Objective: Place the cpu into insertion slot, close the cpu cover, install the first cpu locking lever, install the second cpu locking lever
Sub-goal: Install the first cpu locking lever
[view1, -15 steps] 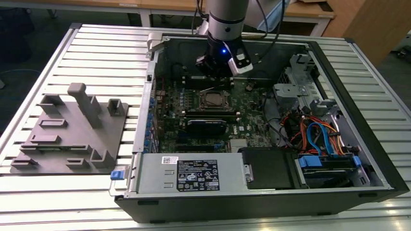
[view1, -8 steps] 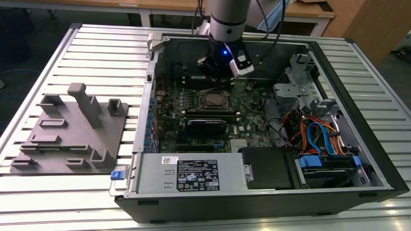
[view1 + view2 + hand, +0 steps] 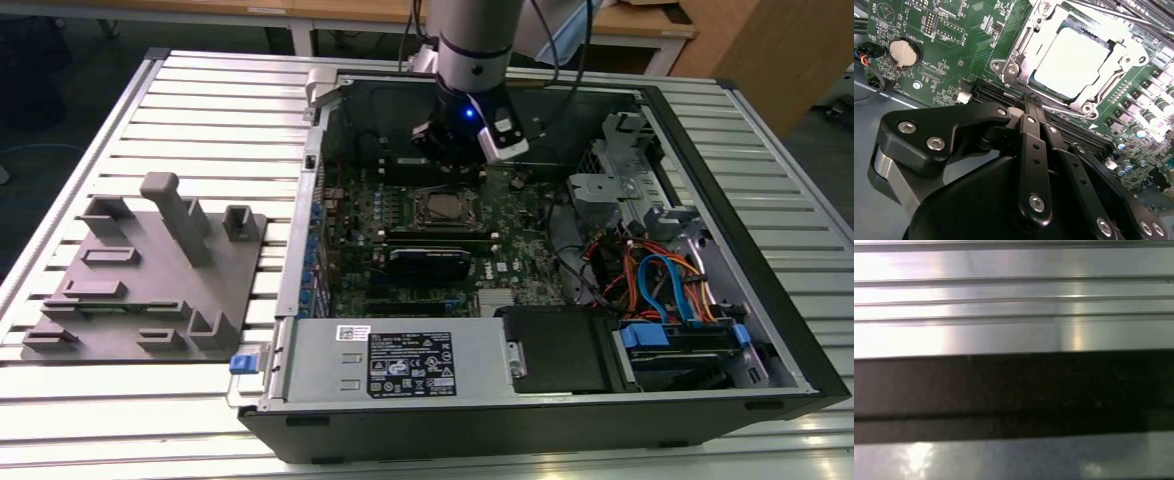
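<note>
Your black gripper (image 3: 1029,107) was pinched together, empty, near the square silver-grey cpu (image 3: 1072,62). The thin silver cpu cover (image 3: 1024,47) lay closed over it; judging by that, lever locking was in hand.

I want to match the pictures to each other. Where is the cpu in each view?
Exterior view: the cpu lies mid-board, just below the gripper.
Second wrist view: the cpu sits framed by the cpu cover, beyond the gripper.
First wrist view: metal ribs.
Shared landmark: the green circuit board.
</note>
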`<state>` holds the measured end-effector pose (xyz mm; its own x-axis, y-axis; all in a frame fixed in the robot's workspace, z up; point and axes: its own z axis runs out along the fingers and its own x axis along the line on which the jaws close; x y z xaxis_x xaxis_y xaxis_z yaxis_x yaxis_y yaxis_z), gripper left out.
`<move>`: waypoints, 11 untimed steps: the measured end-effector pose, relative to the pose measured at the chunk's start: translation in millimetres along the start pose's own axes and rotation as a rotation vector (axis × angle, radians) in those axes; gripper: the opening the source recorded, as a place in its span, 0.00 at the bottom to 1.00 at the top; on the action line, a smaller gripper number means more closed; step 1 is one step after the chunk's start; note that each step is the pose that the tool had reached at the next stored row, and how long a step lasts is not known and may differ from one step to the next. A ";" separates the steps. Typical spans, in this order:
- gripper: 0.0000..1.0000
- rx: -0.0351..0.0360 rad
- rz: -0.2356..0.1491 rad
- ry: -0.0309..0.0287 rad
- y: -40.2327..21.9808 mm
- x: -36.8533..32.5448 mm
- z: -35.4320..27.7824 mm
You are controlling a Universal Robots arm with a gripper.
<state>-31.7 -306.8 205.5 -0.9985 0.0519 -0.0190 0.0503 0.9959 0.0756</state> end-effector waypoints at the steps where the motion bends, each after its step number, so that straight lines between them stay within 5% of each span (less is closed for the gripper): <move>1: 0.10 -0.0001 0.000 -0.0001 0.0 -0.3 0.7; 11: 0.10 0.0003 0.000 0.0000 0.2 -2.7 6.9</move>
<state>-28.8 -306.1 198.7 -0.9985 0.0518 -0.0189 0.0503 0.9959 0.0753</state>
